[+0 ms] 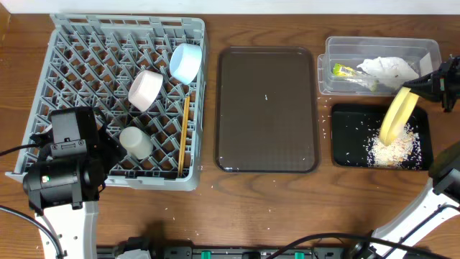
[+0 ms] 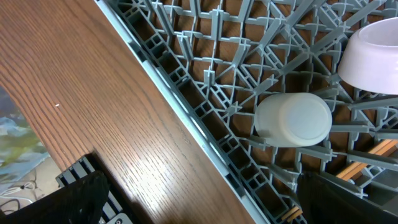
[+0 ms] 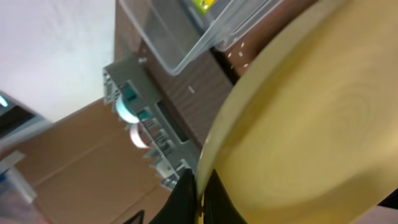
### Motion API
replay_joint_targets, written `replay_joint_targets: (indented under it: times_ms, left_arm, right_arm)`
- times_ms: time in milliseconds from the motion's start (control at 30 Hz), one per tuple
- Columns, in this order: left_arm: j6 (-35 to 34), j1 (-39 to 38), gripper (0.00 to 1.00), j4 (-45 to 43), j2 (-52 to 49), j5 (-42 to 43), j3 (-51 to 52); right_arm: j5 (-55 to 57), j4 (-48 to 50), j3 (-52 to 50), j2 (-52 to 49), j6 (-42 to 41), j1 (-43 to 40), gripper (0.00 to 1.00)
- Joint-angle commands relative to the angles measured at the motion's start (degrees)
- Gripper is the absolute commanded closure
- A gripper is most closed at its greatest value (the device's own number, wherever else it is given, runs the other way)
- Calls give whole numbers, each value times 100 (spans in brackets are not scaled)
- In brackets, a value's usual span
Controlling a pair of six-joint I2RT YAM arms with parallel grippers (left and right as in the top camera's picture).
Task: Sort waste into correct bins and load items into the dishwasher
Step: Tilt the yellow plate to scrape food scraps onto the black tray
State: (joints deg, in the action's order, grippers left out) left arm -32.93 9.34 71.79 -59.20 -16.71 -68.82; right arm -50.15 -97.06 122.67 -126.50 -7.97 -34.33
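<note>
pale yellow plate tilted over the black tray
right gripper clamped on its rim, beige crumbs in the tray below; left gripper — jaws apart, empty — at the edge of the grey dish rack, by the cream cup.

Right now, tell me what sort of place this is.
Likely a tabletop dish-clearing test station: a grey dish rack, a brown serving tray, a clear tub and a black tray catching crumbs.
</note>
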Motion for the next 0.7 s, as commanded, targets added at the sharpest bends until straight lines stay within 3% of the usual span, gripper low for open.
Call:
replay_joint_targets:
  times_ms: [0, 267, 567, 667]
  left_arm:
    - [33, 35, 2, 20, 4, -87, -83]
    - [33, 35, 2, 20, 4, -87, -83]
    - [33, 35, 2, 20, 4, -90, -85]
    - [33, 35, 2, 20, 4, -90, -85]
  right_arm:
    - [-581, -22, -63, 17, 350, -11, 99]
    - [-1141, -28, -81, 13, -22, -76, 99]
    - [-616, -13, -133, 48, -695, -87, 99]
    - [-1204, -28, -208, 129, -247, -155, 99]
